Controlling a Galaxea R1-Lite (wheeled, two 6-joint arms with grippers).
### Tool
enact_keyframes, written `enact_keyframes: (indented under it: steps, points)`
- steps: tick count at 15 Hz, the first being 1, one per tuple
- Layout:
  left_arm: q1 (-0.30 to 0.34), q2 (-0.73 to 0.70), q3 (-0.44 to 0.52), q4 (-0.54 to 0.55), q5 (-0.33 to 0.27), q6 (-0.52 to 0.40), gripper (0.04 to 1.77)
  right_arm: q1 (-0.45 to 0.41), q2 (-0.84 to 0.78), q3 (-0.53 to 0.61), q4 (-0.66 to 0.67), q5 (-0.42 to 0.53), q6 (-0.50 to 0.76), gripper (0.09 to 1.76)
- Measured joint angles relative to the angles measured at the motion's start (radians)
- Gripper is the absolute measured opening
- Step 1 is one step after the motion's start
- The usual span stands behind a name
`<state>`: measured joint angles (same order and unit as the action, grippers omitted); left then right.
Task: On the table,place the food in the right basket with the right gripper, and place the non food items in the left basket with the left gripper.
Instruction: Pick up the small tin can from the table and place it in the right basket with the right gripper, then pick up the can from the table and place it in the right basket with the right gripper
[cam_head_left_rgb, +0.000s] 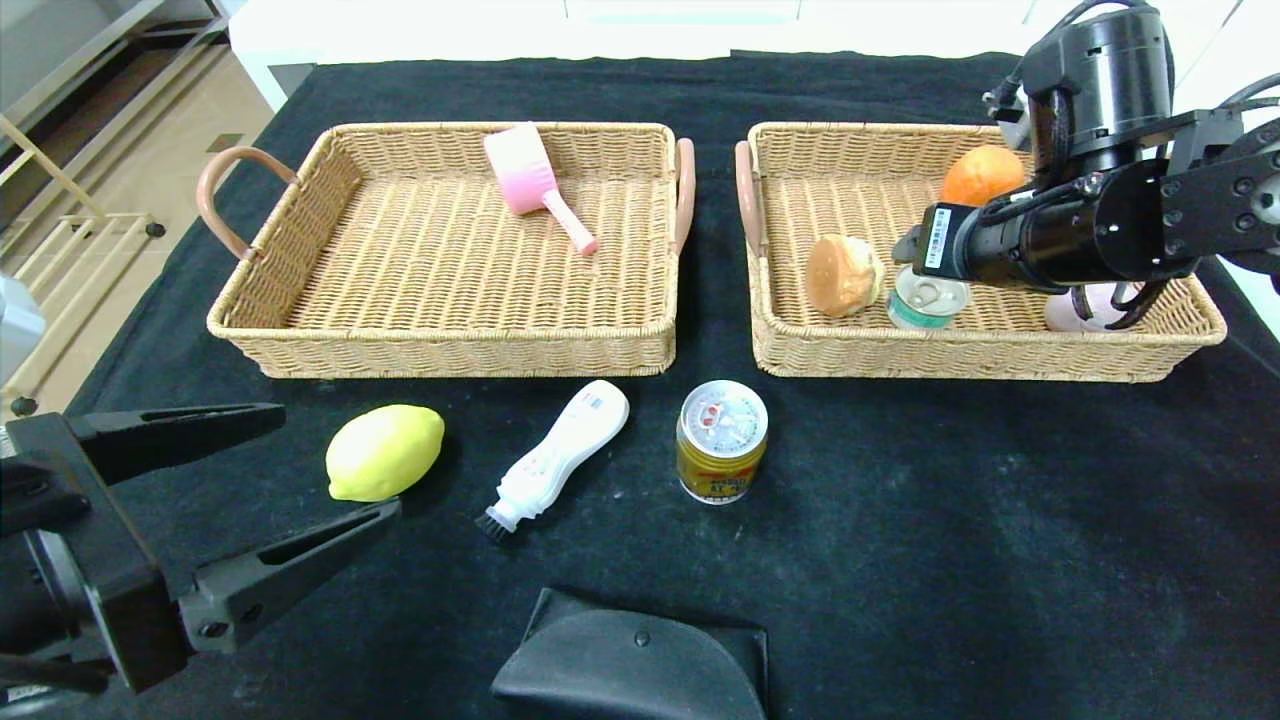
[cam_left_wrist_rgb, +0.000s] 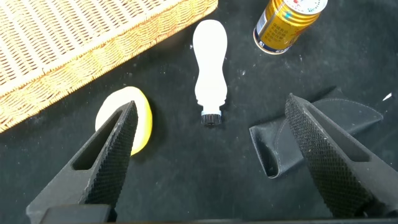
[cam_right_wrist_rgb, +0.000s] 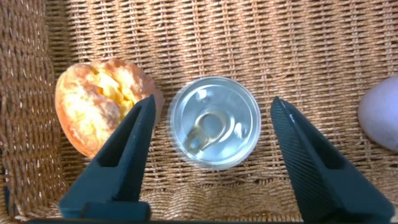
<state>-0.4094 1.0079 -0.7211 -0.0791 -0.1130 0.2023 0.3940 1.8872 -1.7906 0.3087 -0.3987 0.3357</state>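
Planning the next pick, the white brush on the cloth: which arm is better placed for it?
Left. The left gripper hovers open over the near table, with the white brush just ahead. The right gripper is open around the tin in the right basket.

I see the lumpy tan bun (cam_head_left_rgb: 843, 274) and short pull-ring tin (cam_head_left_rgb: 926, 298) side by side in the right wicker basket (cam_head_left_rgb: 980, 350), the gold drink can (cam_head_left_rgb: 721, 441) on the black-clothed table (cam_head_left_rgb: 1000, 520) before it

1. Right basket (cam_head_left_rgb: 1150, 345): holds bun (cam_head_left_rgb: 842, 275) and upright tin (cam_head_left_rgb: 926, 298).
2. Black table (cam_head_left_rgb: 1000, 520): lemon (cam_head_left_rgb: 384, 452), white brush (cam_head_left_rgb: 560, 455), upright gold can (cam_head_left_rgb: 722, 441), black pouch (cam_head_left_rgb: 635, 665).
3. Left basket (cam_head_left_rgb: 440, 345).
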Motion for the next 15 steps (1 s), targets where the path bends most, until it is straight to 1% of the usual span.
enact_keyframes:
  steps: [5, 10, 13, 15]
  points:
    - [0.001, -0.006, -0.001, 0.000, 0.000, 0.006, 1.72, 0.012, 0.000, 0.012, 0.003, -0.001, -0.003, 1.54]
    - [0.001, -0.012, -0.002, 0.000, 0.000, 0.006, 1.72, 0.031, -0.033, 0.029, 0.009, -0.002, -0.001, 1.62]
    - [0.001, -0.014, -0.003, 0.000, 0.000, 0.007, 1.72, 0.093, -0.103, 0.121, 0.005, -0.003, -0.001, 1.65]
    - [0.001, -0.014, -0.003, 0.000, 0.001, 0.008, 1.72, 0.174, -0.165, 0.199, 0.001, -0.009, 0.000, 1.66]
